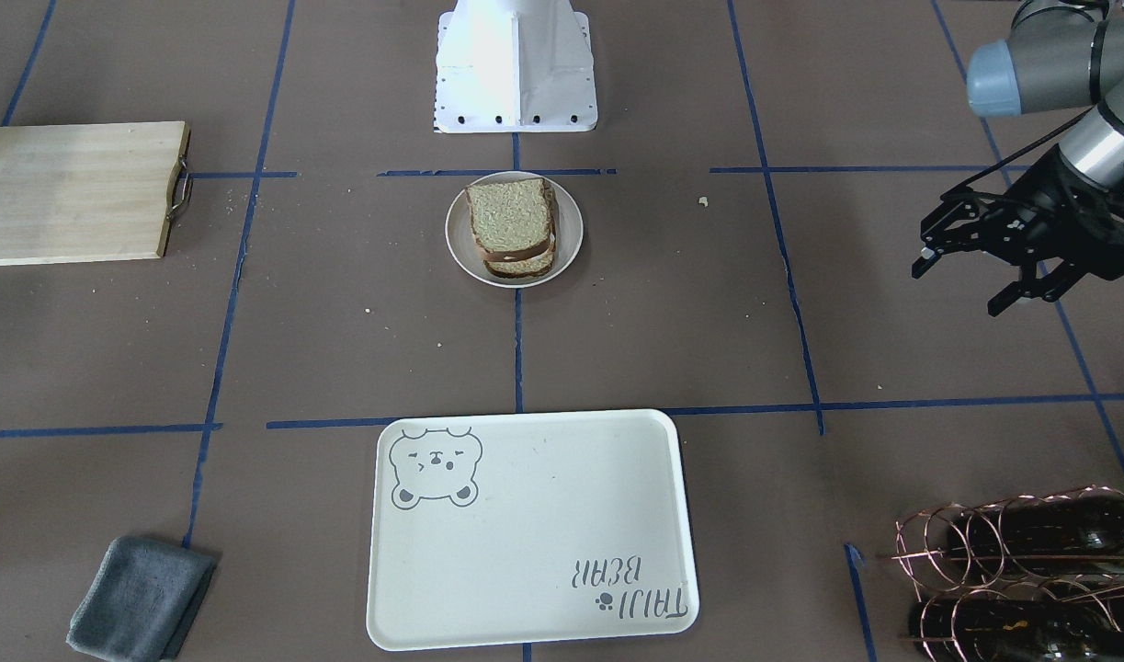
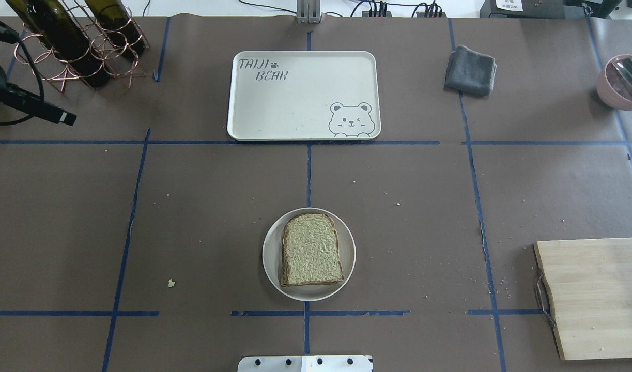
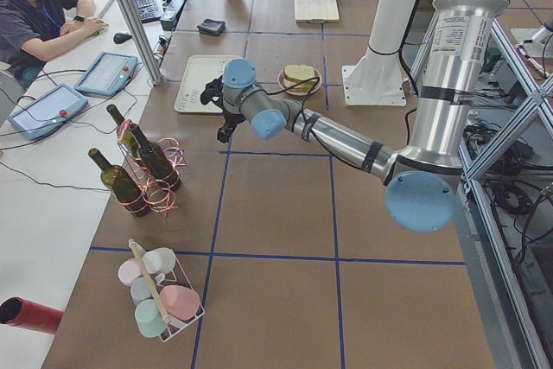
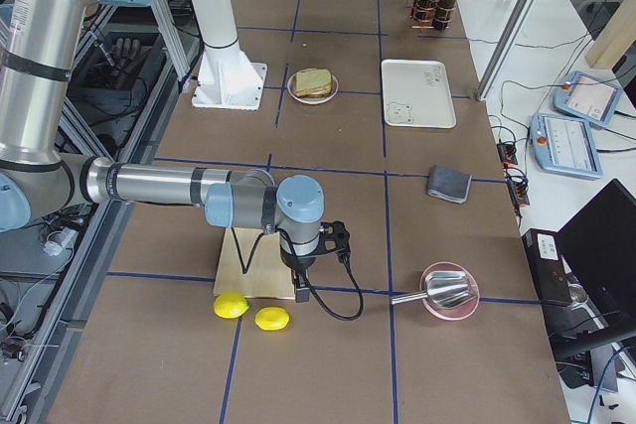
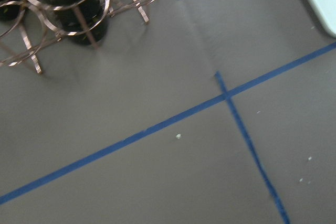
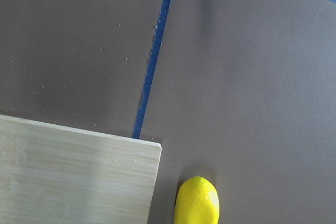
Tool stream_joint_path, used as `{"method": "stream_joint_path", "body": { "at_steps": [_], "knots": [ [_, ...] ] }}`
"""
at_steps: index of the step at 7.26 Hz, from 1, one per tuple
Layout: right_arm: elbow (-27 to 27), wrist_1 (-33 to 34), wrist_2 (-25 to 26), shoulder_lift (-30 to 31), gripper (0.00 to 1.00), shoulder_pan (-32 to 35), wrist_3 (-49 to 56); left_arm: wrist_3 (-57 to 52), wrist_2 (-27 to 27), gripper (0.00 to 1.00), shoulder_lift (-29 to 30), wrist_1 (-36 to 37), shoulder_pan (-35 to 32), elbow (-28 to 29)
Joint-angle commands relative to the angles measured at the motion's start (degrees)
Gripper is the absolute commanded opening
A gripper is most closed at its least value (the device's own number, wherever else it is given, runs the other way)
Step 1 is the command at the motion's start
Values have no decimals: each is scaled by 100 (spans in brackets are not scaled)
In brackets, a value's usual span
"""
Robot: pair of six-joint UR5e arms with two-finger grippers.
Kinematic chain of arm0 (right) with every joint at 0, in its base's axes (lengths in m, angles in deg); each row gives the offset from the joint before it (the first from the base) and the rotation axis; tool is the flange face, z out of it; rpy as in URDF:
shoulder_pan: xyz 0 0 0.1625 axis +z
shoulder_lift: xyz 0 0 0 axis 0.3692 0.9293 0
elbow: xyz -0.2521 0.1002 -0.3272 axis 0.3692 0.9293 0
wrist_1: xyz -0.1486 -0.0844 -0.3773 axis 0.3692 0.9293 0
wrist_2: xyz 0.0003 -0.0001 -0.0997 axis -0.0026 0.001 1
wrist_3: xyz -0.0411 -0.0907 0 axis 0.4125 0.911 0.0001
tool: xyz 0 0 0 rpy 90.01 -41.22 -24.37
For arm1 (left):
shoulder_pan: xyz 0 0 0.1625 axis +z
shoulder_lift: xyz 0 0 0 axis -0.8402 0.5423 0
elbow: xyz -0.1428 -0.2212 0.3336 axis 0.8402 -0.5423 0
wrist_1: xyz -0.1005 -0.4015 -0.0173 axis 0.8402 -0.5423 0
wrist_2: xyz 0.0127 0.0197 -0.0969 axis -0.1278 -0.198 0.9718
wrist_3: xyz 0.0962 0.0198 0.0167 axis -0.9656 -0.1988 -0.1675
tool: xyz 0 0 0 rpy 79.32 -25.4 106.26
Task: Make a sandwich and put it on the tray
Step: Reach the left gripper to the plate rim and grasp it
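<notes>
Hidden: from overhead the top slice covers whatever lies between the slices. The front view shows only a thin pale strip between the crusts, possibly egg white.
Cut off: the pale wooden cutting board (image 2: 595,294) runs out of the overhead view's right edge, and the pink bowl (image 2: 618,85) is clipped there too.
Left gripper (image 1: 970,280): black fingers spread wide with nothing between them. It hangs above the table near the copper wire rack of dark wine bottles (image 1: 1021,570).
Right gripper (image 4: 301,280): seen only from the side, over the cutting board's end near two yellow lemons (image 4: 232,305). It is spread wide.
Sandwich (image 2: 310,249): two squarish tan bread slices with dark brown crusts, stacked slightly askew. It sits on a small round white plate (image 2: 270,258) at table centre, near the white robot base (image 2: 305,363).
Tray (image 2: 300,103): large cream rectangle with rounded corners and a raised rim, well apart from the sandwich across the table.
Writing: "TAIJI BEAR" in grey with a paw mark in one corner of the tray, and a grey winking bear drawing (image 2: 351,120) in the opposite corner.
Other: a folded grey cloth (image 2: 471,70) lies near the tray.
</notes>
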Motion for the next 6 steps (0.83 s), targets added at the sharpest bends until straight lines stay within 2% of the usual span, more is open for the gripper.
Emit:
{"method": "stream_joint_path", "body": {
  "at_steps": [1, 2, 3, 6],
  "knots": [
    [4, -11, -12, -13, 100, 20, -7, 529, -82, 100, 69, -883, 397, 25],
    [13, -3, -12, -39, 100, 20, -15, 1201, -240, 100, 103, -1270, 1017, -54],
    [83, -11, -55, -31, 100, 20, -7, 2391, -354, 100, 321, -1282, 1606, -54],
    [215, -55, -178, -13, 100, 11, 2, 4433, -1889, 100, 437, -1204, 2918, -213]
  ]
}}
